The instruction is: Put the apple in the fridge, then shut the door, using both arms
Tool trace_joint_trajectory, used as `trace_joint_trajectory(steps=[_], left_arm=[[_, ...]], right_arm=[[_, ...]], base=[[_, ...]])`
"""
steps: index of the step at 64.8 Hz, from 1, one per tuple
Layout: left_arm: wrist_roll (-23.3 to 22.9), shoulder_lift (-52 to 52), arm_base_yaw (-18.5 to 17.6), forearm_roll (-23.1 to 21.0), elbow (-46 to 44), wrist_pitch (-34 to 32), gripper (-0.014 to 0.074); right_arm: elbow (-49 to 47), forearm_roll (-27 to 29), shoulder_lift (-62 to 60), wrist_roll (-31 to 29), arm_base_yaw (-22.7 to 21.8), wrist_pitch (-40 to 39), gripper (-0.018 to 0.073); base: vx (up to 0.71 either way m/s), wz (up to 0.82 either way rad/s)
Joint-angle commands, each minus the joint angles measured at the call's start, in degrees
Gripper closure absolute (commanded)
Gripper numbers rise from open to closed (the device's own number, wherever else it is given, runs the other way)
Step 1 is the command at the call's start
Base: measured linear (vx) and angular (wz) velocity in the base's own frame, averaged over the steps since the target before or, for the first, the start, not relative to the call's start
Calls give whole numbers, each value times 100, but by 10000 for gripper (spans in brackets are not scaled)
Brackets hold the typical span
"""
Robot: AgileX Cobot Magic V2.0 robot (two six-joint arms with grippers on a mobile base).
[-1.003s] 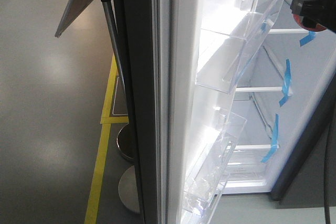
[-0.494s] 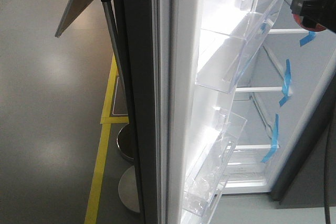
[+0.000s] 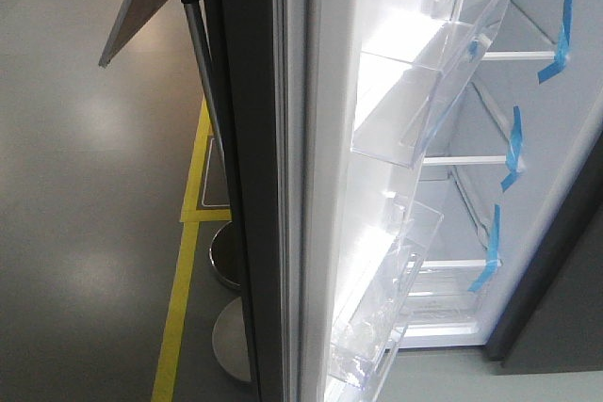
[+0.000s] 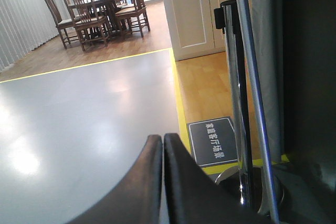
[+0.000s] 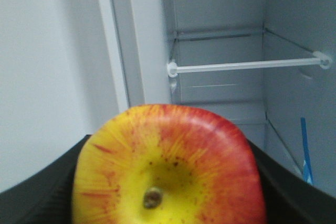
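Right gripper (image 5: 169,148): clamped on the apple (image 5: 168,171). Its black fingers (image 5: 37,198) press on the apple's left and right flanks. The fruit sits squarely between them with the dimple end toward the wrist camera, yellow around the dimple and red toward the rim. The apple is held in the air facing the open fridge (image 5: 220,3) and rests on nothing. Beyond it a clear shelf (image 5: 247,65) with a white front rail crosses the white compartment. A blue tape strip (image 5: 306,150) sits on the right inner wall. Whether the apple has passed the fridge's front edge cannot be told.

Left gripper (image 4: 163,139): closed, fingertips touching, nothing between them. It points over the grey floor (image 4: 79,114), near a chrome post (image 4: 236,103) and a dark floor sign (image 4: 212,141) beside a yellow line (image 4: 181,103). A dining table with chairs (image 4: 100,9) stands well away.

Front view: neither gripper shows. The door (image 3: 264,185) stands open, seen edge-on, with clear bins (image 3: 424,91) on its white inner face.
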Motion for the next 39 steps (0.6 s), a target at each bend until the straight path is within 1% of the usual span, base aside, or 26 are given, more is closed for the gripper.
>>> trace_joint_trajectory(steps=[1, 6, 9, 15, 16, 20, 27, 33, 39], left_arm=[[-16, -87, -28, -60, 141, -464, 602], [-16, -87, -28, -60, 141, -464, 602], [-16, -87, -28, -60, 141, -464, 602], [-16, -87, -28, -60, 141, -464, 602], [-16, -87, -28, -60, 141, -464, 602], [-16, -87, -28, -60, 141, -464, 602], [-16, -87, -28, -60, 141, -464, 602], [-16, -87, -28, -60, 141, -464, 602], [-16, -87, -28, -60, 141, -464, 602]], right_arm=[[-735, 40, 148, -307, -30, 81, 407], [-1196, 240, 440, -587, -30, 452, 407], [-1477, 480, 650, -808, -30, 679, 407], [-1941, 1202, 1095, -1483, -30, 1275, 407], [-2031, 1395, 1160, -1670, -30, 1398, 407], [-2255, 1981, 1438, -2290, -30, 1701, 407], [-2482, 2842, 1825, -3175, -30, 2132, 407], [-2504, 3385, 2070, -3591, -30, 2337, 407], [-2504, 3609, 2233, -3785, -30, 2494, 404]], base=[[0, 0], [0, 0], [0, 0], [0, 0], [0, 0], [0, 0], [0, 0], [0, 0], [0, 0]])
